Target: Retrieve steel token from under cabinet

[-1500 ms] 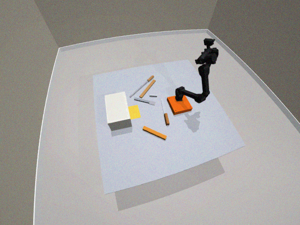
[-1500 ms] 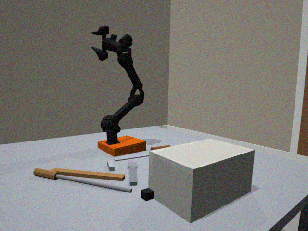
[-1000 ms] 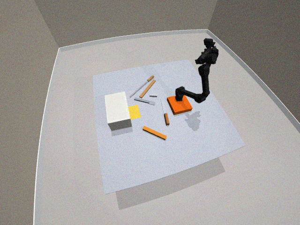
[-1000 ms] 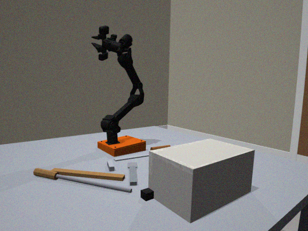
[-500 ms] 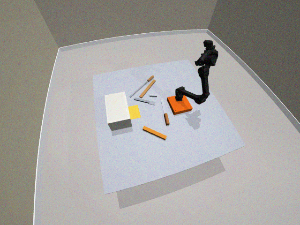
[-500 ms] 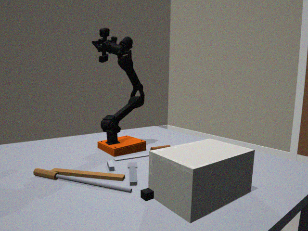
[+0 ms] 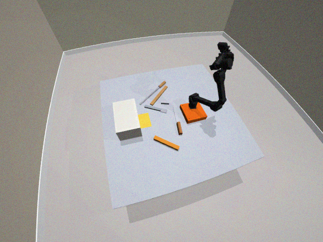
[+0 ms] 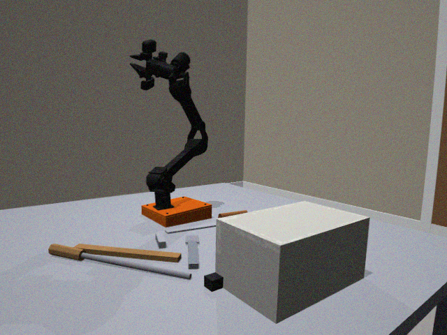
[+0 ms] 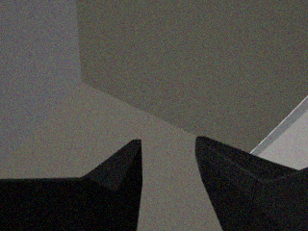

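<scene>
The white cabinet stands on the table; its vent slots do not show. The token is not visible. The yellow marked area lies against the cabinet's front. My gripper is raised high above the orange base, partly open, with nothing between its fingers. On the table lie a grey rod with a wooden handle, a thin rod with a brown handle, and a flat grey tool with a wider end.
A wooden bar lies beside the handled grey rod. A small grey block lies near the flat tool. An orange bar lies apart from them. A black cube appears beside the cabinet in the exterior view.
</scene>
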`<act>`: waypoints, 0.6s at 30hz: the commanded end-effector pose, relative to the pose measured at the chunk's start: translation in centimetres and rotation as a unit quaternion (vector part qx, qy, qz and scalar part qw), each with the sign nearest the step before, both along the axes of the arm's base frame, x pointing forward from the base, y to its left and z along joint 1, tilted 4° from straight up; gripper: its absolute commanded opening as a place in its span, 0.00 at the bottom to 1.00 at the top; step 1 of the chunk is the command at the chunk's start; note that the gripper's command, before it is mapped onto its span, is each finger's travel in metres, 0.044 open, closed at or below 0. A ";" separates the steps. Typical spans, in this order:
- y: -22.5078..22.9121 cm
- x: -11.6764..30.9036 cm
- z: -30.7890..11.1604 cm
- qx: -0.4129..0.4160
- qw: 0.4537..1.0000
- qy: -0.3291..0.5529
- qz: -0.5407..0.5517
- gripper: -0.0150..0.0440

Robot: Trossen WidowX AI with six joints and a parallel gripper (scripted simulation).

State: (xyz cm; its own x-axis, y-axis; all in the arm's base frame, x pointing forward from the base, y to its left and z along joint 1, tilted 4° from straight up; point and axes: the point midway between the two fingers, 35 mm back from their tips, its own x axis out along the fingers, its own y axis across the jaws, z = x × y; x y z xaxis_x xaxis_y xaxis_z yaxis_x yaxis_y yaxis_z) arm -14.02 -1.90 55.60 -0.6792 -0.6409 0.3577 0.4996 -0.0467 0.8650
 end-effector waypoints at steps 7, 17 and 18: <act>-7.3 4.9 -0.2 0.086 0.986 0.104 0.095 0.71; -12.4 11.1 -1.5 0.152 0.947 0.212 0.189 0.71; -12.8 11.8 -1.7 0.157 0.941 0.224 0.198 0.71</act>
